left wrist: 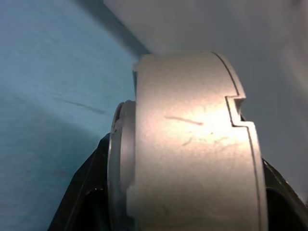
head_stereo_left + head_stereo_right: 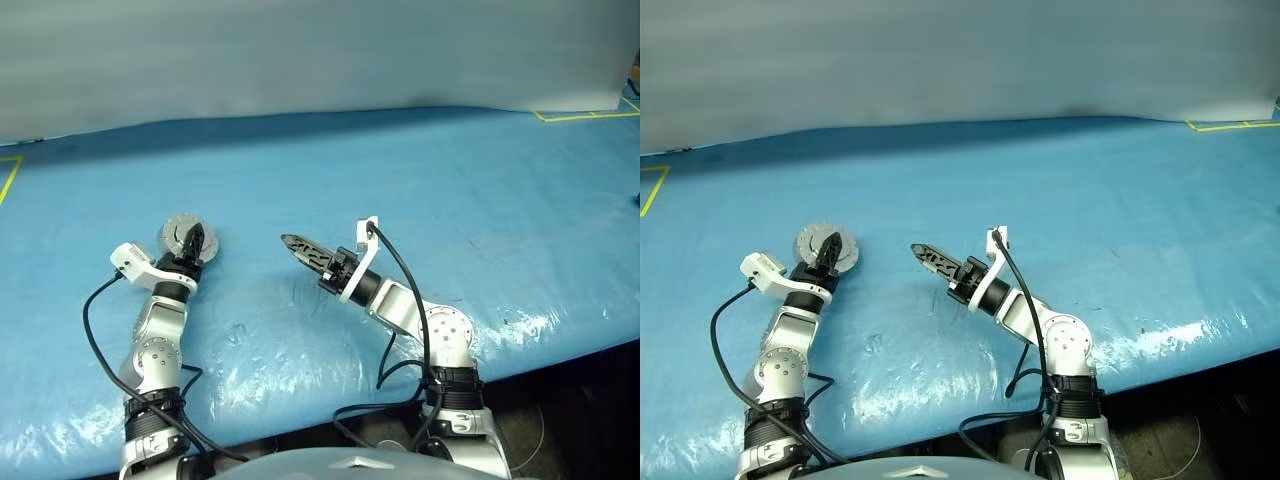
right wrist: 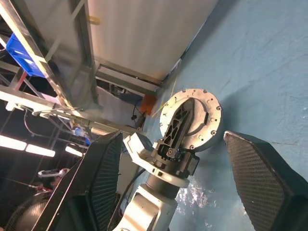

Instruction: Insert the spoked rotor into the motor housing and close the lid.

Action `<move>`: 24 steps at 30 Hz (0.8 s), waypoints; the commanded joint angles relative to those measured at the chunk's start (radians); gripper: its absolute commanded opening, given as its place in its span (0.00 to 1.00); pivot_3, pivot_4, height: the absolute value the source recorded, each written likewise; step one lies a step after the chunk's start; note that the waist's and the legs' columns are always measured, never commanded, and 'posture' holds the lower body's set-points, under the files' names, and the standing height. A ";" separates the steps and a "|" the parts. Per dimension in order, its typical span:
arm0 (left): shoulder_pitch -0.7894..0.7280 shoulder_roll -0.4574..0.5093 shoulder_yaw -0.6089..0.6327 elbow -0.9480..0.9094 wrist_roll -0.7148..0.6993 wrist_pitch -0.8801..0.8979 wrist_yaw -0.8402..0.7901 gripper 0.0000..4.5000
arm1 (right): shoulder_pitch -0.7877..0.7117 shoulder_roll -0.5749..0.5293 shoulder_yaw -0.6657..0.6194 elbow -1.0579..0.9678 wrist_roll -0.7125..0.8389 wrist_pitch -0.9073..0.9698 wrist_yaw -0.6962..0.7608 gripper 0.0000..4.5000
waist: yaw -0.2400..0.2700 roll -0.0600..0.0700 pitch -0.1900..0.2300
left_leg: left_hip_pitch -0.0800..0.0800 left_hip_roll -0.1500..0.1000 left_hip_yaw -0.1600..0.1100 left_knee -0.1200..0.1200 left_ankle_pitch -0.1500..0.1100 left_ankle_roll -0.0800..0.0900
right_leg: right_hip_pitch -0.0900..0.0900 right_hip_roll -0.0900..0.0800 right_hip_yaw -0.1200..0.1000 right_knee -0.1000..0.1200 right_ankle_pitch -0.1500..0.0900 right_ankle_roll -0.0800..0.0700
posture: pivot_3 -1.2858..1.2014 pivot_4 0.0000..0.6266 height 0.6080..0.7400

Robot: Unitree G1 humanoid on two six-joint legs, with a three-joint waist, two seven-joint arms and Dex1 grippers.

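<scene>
1. Nearest the robot, the front edge of the table (image 2: pixel 560 330) shows crinkled, shiny folds in its blue cover (image 2: pixel 1060 180), and black cables loop from both wrists down over that edge.
2. The right gripper (image 2: pixel 300 249) hangs just above the cover near the middle, pointing toward the robot's left, and nothing blocks the cover around it. Its two black fingers (image 3: pixel 262 178) stand wide apart in the right wrist view, with nothing between them.
3. The right forearm runs up from the table edge at a slant, its wrist bent so that the gripper lies roughly level.
4. To the left, the left gripper (image 2: pixel 190 245) reaches forward from a nearly straight forearm and is closed on the motor housing (image 2: pixel 186 236).
5. The housing is a round grey metal disc held on edge, off the cover, with one black finger lying across its flat face, which has small holes round its rim (image 3: pixel 192 118).
6. The left wrist view shows the housing's grey side close up, and a thinner round layer, seemingly the lid (image 1: pixel 120 159), lies flat against it; the black fingers (image 1: pixel 82 192) bracket both.
7. Whether the rotor sits inside cannot be told.
8. Beyond both arms the cover runs bare to a pale wall (image 2: pixel 320 50), with yellow tape lines (image 2: pixel 575 116) at the far corners.
</scene>
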 commanded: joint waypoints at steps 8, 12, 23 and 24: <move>0.034 0.035 -0.023 -0.016 0.062 0.044 0.006 0.89 | -0.008 -0.004 0.028 -0.040 -0.033 -0.016 0.015 0.79 | 0.000 -0.001 -0.001 | 0.003 0.001 0.000 0.000 -0.002 0.003 | 0.003 0.000 0.000 0.000 0.000 0.000 | 0.52 0.24 1.00; 0.042 0.090 0.036 0.020 0.085 0.040 0.055 0.99 | -0.007 -0.002 0.039 -0.029 -0.052 -0.012 0.015 0.79 | -0.015 -0.001 -0.001 | 0.011 0.002 0.000 0.000 -0.002 0.003 | 0.009 0.001 0.000 0.001 -0.001 -0.001 | 0.52 0.24 1.00; 0.102 0.190 0.197 -0.039 0.094 -0.061 0.082 0.99 | -0.011 -0.019 0.062 -0.051 -0.121 -0.046 0.048 0.79 | -0.007 -0.001 -0.001 | 0.010 0.004 -0.002 0.000 -0.001 0.002 | 0.009 -0.002 -0.002 0.001 0.001 -0.002 | 0.52 0.24 1.00; 0.123 0.192 0.179 -0.083 0.095 -0.062 0.053 0.99 | -0.008 -0.033 0.075 -0.072 -0.153 -0.068 0.056 0.79 | -0.007 -0.001 -0.001 | 0.009 0.004 -0.002 0.000 -0.002 0.003 | 0.009 -0.002 -0.001 0.001 0.001 -0.002 | 0.52 0.24 1.00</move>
